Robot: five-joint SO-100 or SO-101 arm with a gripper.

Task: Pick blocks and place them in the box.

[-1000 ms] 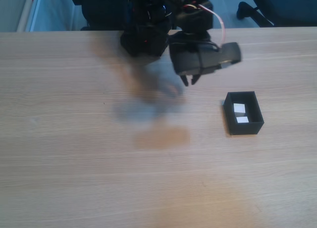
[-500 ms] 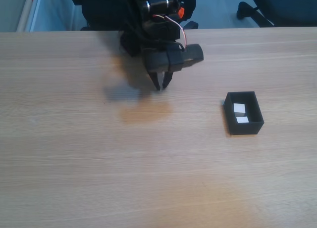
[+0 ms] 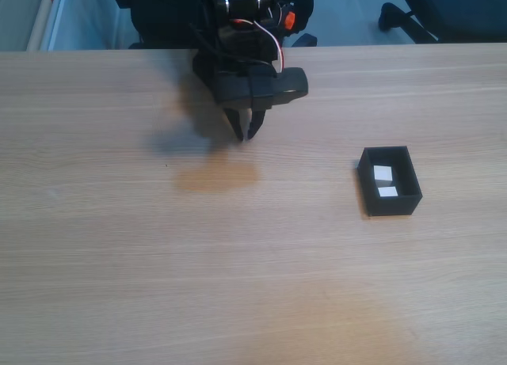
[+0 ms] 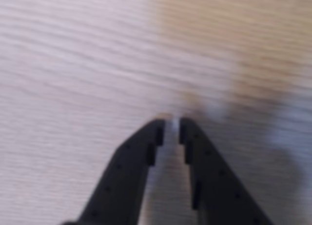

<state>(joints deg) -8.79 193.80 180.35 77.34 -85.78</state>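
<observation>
Black box (image 3: 390, 201) holds both unlabelled white blocks (image 3: 383, 173); hand (image 3: 245, 133) apart.

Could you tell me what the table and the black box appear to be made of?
The table looks like light wood or a wood-pattern laminate: fine lengthwise grain lines and a smooth, slightly glossy sheen. The box looks like matte black plastic, possibly printed: thin, even walls with no shine, though that is uncertain.

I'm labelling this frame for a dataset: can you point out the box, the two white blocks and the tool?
box (image 3: 412, 197): fixed view, on its right wall's rim.
upper block (image 3: 383, 173): fixed view, its top face.
lower block (image 3: 388, 192): fixed view, its top face.
tool (image 4: 170, 124): wrist view, between its nearly closed, empty fingertips.
</observation>
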